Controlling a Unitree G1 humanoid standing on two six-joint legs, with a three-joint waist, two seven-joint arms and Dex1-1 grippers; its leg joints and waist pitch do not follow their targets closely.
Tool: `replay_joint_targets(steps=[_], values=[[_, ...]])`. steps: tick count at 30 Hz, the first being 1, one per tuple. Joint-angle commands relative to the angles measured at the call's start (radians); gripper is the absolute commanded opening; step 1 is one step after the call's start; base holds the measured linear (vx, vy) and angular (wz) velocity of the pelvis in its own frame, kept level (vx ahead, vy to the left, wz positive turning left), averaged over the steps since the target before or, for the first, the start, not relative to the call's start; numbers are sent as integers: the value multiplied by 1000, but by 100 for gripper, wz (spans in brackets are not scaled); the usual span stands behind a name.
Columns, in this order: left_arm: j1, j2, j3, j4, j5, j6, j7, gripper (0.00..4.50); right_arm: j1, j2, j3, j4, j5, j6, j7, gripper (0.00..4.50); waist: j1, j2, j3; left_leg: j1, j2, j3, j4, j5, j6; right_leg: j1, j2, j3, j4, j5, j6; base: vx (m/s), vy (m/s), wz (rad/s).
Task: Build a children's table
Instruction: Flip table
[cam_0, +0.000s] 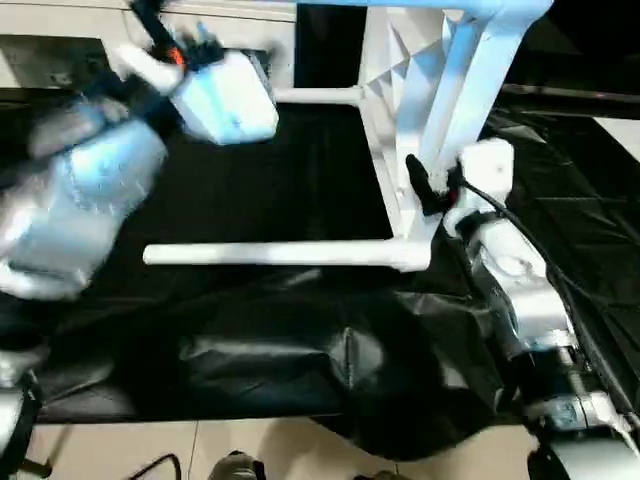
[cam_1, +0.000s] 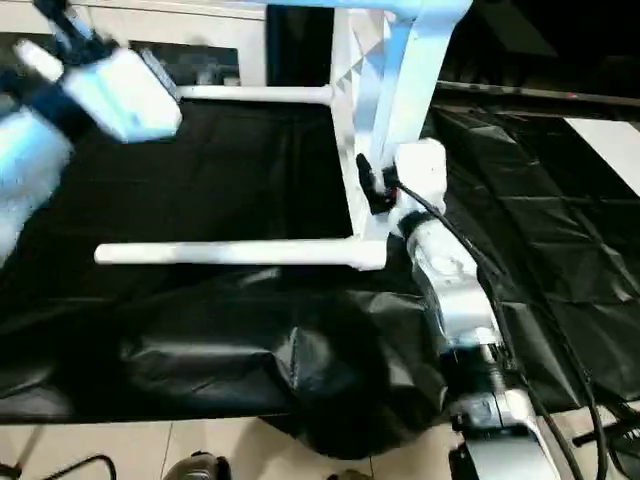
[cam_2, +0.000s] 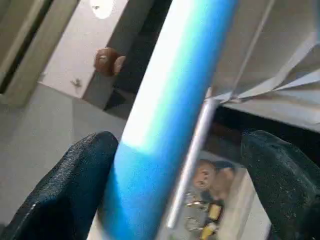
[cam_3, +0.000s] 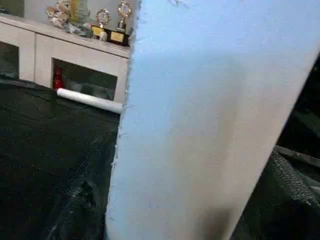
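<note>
Right gripper (cam_0: 432, 190), two black fingers on a silver forearm, sits against the white plastic rectangular table top (cam_0: 425, 60), which stands on edge near the far right of the black-draped work surface (cam_1: 200, 330); whether its fingers are clamped on the panel or merely pressed beside it cannot be told. Two long white tapered tubular legs already project from the top's sockets, both running leftward roughly parallel to the surface's near edge: a near leg (cam_0: 270, 254) lying low over the cloth and a far leg (cam_1: 255, 94) toward the back edge. The left gripper (cam_2: 165, 175) is raised at the far left, fingers (cam_2: 75, 185) spread apart with a white tube (cam_2: 170, 100) passing between them, not squeezed. That tube is probably a third leg, already at the top's upper corner. The right arm is nearer the top, so it likely steadies while the left works on the leg at its upper corner.
</note>
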Motion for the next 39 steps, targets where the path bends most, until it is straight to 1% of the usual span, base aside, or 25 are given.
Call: replay_joint_targets(steps=[1,3,7,8,9,10,11,14,16,18,20,21,22,25,26,28,29,31,33,35,36,38,39], values=[[-9,10,1,59,27,-12,-1,450,15,-7,10,-50,8,-20,51,322,3,14,-78,30,43,-24,-72,-249,-59,33,-61,42,-66,-187,-156,0,0,0],[-31,12,1,116,45,-24,19,450,43,-11,11,-80,9,-27,63,322,3,17,-79,32,44,-26,-73,-261,-62,32,-61,42,-65,-193,-158,0,0,0],[-47,3,8,145,58,-27,26,450,68,-16,14,-106,7,-32,78,322,5,16,-77,34,46,-27,-76,-282,-62,29,-64,42,-69,-222,-160,0,0,0],[-45,-3,15,144,50,-17,19,450,71,-17,14,-110,7,-30,79,322,5,23,-77,35,46,-27,-75,-293,-65,28,-64,42,-70,-228,-161,0,0,0],[-44,-3,16,144,49,-16,19,450,71,-17,14,-110,7,-30,79,322,4,20,-77,35,46,-27,-76,-297,-65,28,-64,43,-70,-230,-161,0,0,0],[-35,-20,39,128,23,-7,14,423,72,-18,12,-112,5,-26,78,330,6,20,-77,36,46,-27,-76,-303,-66,28,-66,43,-71,-238,-164,0,0,0],[-31,-25,46,121,15,-3,11,416,71,-18,10,-111,4,-22,75,330,7,20,-78,36,46,-27,-76,-301,-65,29,-66,42,-71,-237,-166,0,0,0],[-18,-44,64,108,-12,8,-1,416,61,-17,3,-100,0,-13,66,330,8,20,-78,35,47,-28,-76,-296,-64,29,-66,42,-70,-228,-170,0,0,0],[-7,-48,67,103,-17,11,-7,382,51,-15,5,-93,-5,-8,62,330,8,19,-79,34,46,-27,-75,-292,-60,29,-65,42,-69,-225,-169,0,0,0],[0,-49,66,102,-14,9,-9,373,44,-15,7,-87,-9,-5,62,330,8,17,-80,35,46,-27,-75,-291,-59,30,-66,42,-70,-231,-167,0,0,0],[7,-55,70,97,-16,7,-15,365,37,-13,8,-80,-12,-3,61,330,9,18,-79,34,46,-27,-75,-289,-58,29,-65,42,-70,-235,-166,0,0,0],[14,-60,73,89,-17,9,-22,350,29,-12,6,-72,-13,-1,59,330,9,14,-80,33,46,-27,-76,-288,-57,31,-67,42,-71,-243,-164,0,0,0],[16,-62,74,86,-17,10,-24,334,26,-11,5,-69,-14,0,59,304,9,16,-80,34,47,-28,-76,-287,-58,30,-68,42,-71,-248,-163,0,0,0],[29,-74,83,74,-30,22,-35,330,10,-13,2,-54,-23,5,51,295,9,15,-81,33,47,-27,-76,-288,-60,30,-68,42,-72,-256,-162,0,0,0],[33,-76,84,70,-31,26,-37,319,5,-13,1,-49,-23,5,51,289,9,15,-80,33,47,-28,-76,-292,-60,29,-67,42,-72,-261,-161,0,0,0],[49,-80,96,47,-45,48,-44,293,-12,-19,-3,-40,-27,3,50,280,8,18,-84,34,46,-28,-75,-295,-63,30,-68,41,-70,-266,-162,0,0,0],[50,-80,97,46,-46,49,-45,290,-13,-19,-3,-40,-27,3,50,277,7,16,-83,31,46,-28,-75,-292,-63,32,-67,41,-70,-264,-163,0,0,0],[70,-104,125,16,-74,88,-50,276,-41,-37,-7,-31,-36,-6,56,266,7,13,-84,32,46,-25,-73,-276,-58,32,-67,42,-70,-252,-160,0,0,0],[81,-128,143,4,-96,114,-50,269,-66,-57,-10,-23,-44,-14,67,264,7,11,-86,29,43,-23,-70,-252,-47,34,-67,42,-70,-246,-164,0,0,0],[84,-133,146,2,-99,118,-52,265,-73,-63,-10,-19,-47,-16,71,259,9,11,-88,28,42,-21,-67,-234,-33,35,-67,43,-71,-244,-163,0,0,0],[93,-159,171,-3,-122,151,-40,265,-108,-89,-14,-11,-56,-22,85,256,9,13,-88,28,43,-20,-67,-225,-26,35,-67,43,-71,-240,-163,0,0,0],[98,-214,237,-13,-187,204,6,262,-176,-141,-27,9,-67,-31,110,252,8,9,-92,23,39,-17,-61,-187,-7,42,-65,41,-66,-219,-173,0,0,0],[97,-248,277,-20,-222,235,29,261,-212,-168,-35,21,-70,-35,122,251,9,7,-94,21,37,-14,-57,-173,-1,42,-62,41,-64,-209,-174,0,0,0]])
